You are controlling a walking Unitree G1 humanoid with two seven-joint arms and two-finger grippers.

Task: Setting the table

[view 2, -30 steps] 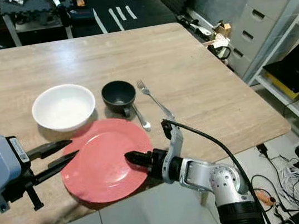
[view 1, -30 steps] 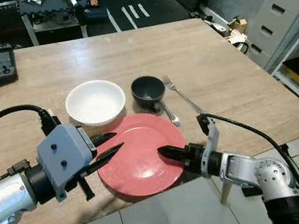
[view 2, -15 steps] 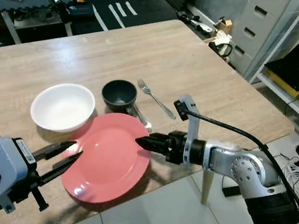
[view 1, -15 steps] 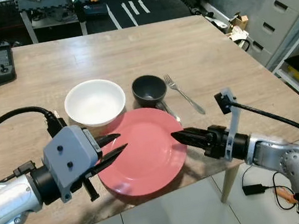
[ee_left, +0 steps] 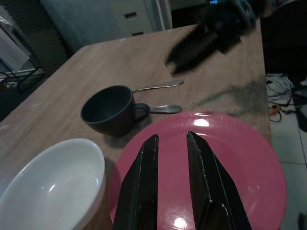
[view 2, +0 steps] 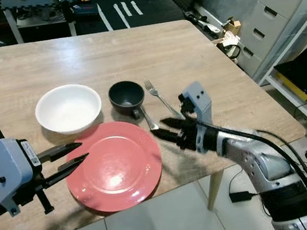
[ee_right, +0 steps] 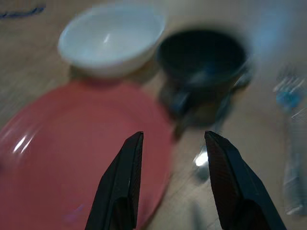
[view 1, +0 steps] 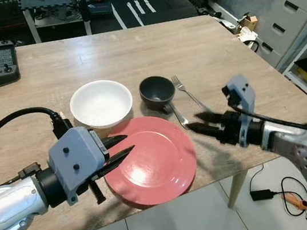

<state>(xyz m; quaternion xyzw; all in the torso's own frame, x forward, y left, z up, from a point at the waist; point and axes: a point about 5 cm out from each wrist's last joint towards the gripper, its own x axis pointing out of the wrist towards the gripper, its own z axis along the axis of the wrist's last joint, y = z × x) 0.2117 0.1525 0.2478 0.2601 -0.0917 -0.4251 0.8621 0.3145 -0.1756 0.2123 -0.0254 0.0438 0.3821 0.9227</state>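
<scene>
Two claws flank the red plate [view 1: 150,160], which lies flat at the desk's [view 1: 133,54] near edge, just before the white bowl [view 1: 100,104] and dark cup [view 1: 157,90]. Left claw [view 1: 124,145] hovers over its left rim, narrowly parted and empty; right claw [view 1: 197,128], fingers spread, hangs above the spoon [view 1: 178,119] and fork [view 1: 190,95].

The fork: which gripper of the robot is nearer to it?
Right. The right gripper hovers just beside the fork, while the left gripper is across the red plate, far from it.
</scene>
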